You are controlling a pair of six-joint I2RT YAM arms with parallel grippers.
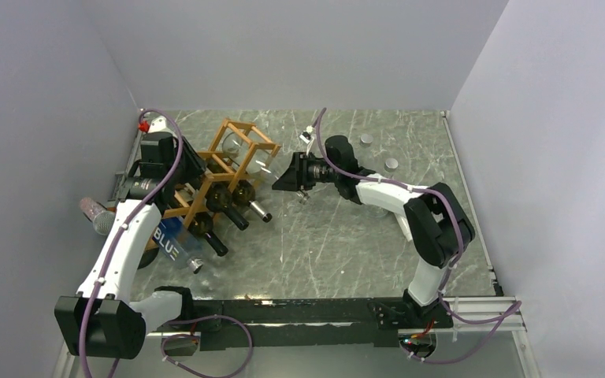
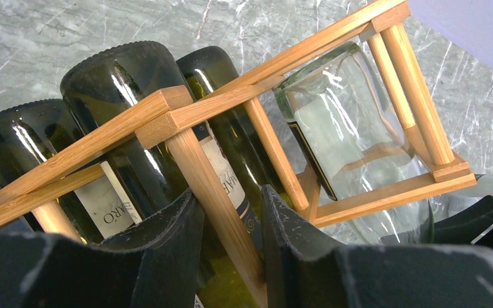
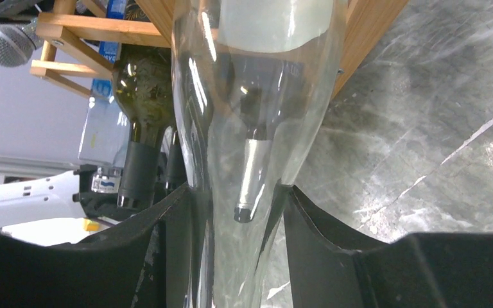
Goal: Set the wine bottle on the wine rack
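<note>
The wooden wine rack [image 1: 246,126] stands at the back left, with several dark green bottles [image 1: 235,211] lying in its lower cells. A clear glass wine bottle [image 1: 250,160] lies in the rack's top cell, neck pointing right. My right gripper [image 1: 282,177] is shut on the clear bottle's neck [image 3: 257,96], just outside the rack. My left gripper [image 1: 191,170] is at the rack's left side, its fingers closed around a level stick [image 2: 215,192] of the rack. The clear bottle's base [image 2: 346,109] shows in the left wrist view, inside the end cell.
A clear bottle with a blue label [image 1: 170,241] lies in front of the rack by the left arm. A microphone-like grey object [image 1: 96,214] sits at the left edge. Two small round discs [image 1: 391,164] lie behind the right arm. Walls stand on three sides.
</note>
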